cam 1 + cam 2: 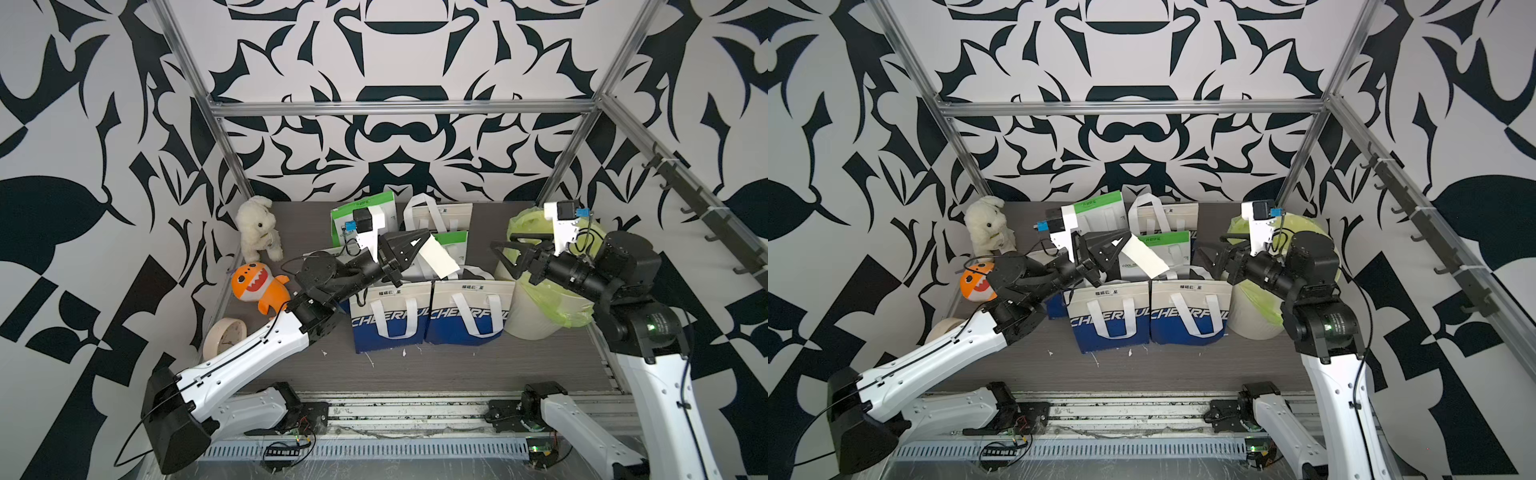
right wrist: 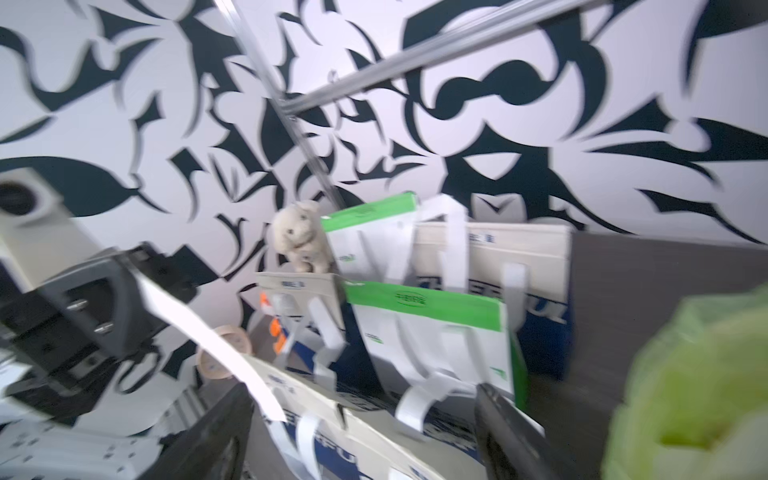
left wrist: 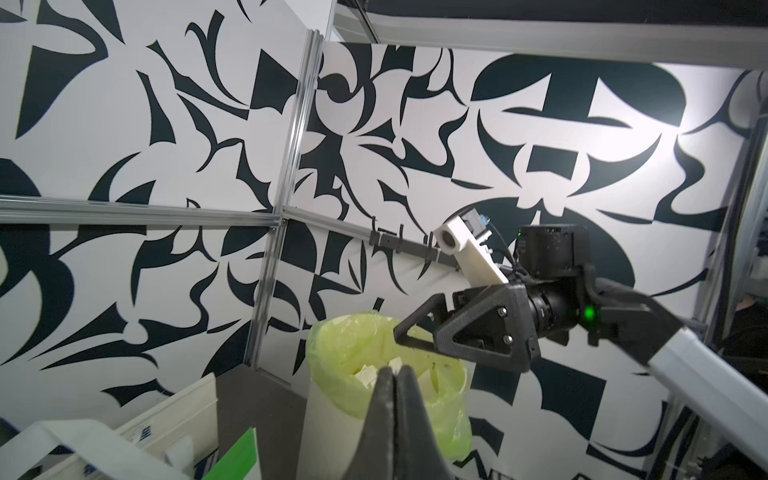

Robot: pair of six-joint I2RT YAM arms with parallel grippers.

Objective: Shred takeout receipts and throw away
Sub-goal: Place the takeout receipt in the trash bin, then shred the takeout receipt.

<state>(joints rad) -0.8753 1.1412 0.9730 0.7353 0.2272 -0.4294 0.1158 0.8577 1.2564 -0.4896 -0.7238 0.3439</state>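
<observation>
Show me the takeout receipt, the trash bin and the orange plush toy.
takeout receipt (image 1: 439,258): in a top view, middle of the white slip.
trash bin (image 1: 525,324): in a top view, bare white side wall.
orange plush toy (image 1: 257,284): in a top view, its toothy face.

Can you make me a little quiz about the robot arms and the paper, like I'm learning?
1. True or false: the left gripper has its jaws shut on a cream receipt, held up above the tote bags.
2. What lines the white bin? A) a yellow-green bag B) a blue bag C) newspaper
3. Fill in: the right gripper, by the bin, has its jaws ___ and empty.
Key: 1 true; 2 A; 3 open.
</observation>
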